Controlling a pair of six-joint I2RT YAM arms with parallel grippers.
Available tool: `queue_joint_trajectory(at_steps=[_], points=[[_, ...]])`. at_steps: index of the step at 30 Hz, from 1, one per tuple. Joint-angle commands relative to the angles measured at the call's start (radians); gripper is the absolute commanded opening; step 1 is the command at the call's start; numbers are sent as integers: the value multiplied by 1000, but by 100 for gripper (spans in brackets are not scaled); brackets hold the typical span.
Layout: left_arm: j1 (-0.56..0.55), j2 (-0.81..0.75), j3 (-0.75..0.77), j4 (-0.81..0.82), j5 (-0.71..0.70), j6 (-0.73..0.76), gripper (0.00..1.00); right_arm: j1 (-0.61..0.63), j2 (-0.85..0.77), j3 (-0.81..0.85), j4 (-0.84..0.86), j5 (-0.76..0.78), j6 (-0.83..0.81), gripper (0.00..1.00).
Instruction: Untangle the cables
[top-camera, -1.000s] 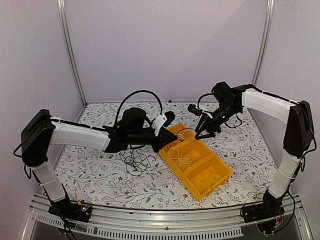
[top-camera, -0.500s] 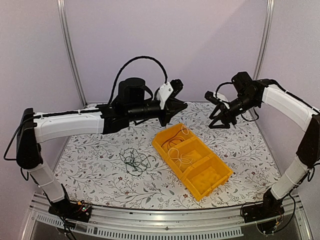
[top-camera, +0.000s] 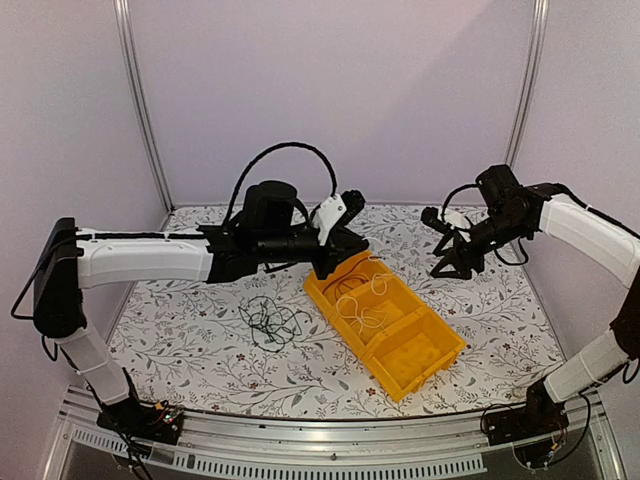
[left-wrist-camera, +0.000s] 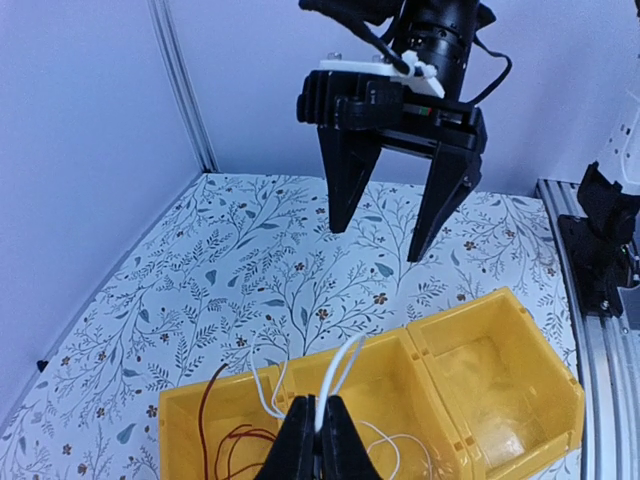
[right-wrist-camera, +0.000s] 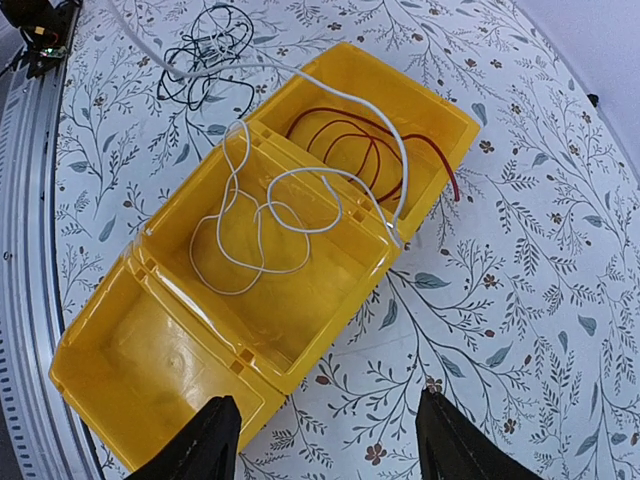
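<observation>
At the left of the worktop (top-camera: 170, 345) a black cable (top-camera: 270, 322) lies in a loose knot of small loops. It is well apart from both grippers and nothing touches it. It looks set aside for now, the one cable not in a compartment.

Next comes the left gripper (left-wrist-camera: 320, 415), reached out over the far end of the yellow bin (top-camera: 415, 352). Its jaws are pressed together on the white cable (left-wrist-camera: 338, 372). A doubled strand rises out from between the tips, and the rest trails down into the bin. The grip looks chosen to lift the white cable free of its neighbour rather than drag it sideways.

The bin has three compartments in a row. The reddish-brown cable (right-wrist-camera: 345, 128) is coiled in the far one. Most of the white cable loops in the middle one, though one strand crosses the dividing wall and runs over the reddish-brown coil. The near compartment holds nothing. Judging by this layout, the bin serves to keep each cable apart once freed, and that crossing strand is what is left to sort.

At the right, the right gripper (top-camera: 453, 268) hangs above the worktop just beyond the bin's far corner. Its jaws are spread wide and hold nothing. The white cable lies beyond their tips in its wrist view, but no cable touches them. It seems posted there to take a second hold.
</observation>
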Motion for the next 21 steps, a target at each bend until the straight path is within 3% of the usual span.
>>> queue_joint_trajectory(at_steps=[1, 10, 21], points=[[-6, 20, -30, 76, 48, -51, 0, -7, -37, -59, 55, 42, 31, 64], [-14, 94, -57, 72, 107, -80, 0, -11, -65, -112, 66, 49, 48, 64], [-32, -88, -191, -52, 66, 30, 0, -15, -68, -137, 81, 36, 59, 64]])
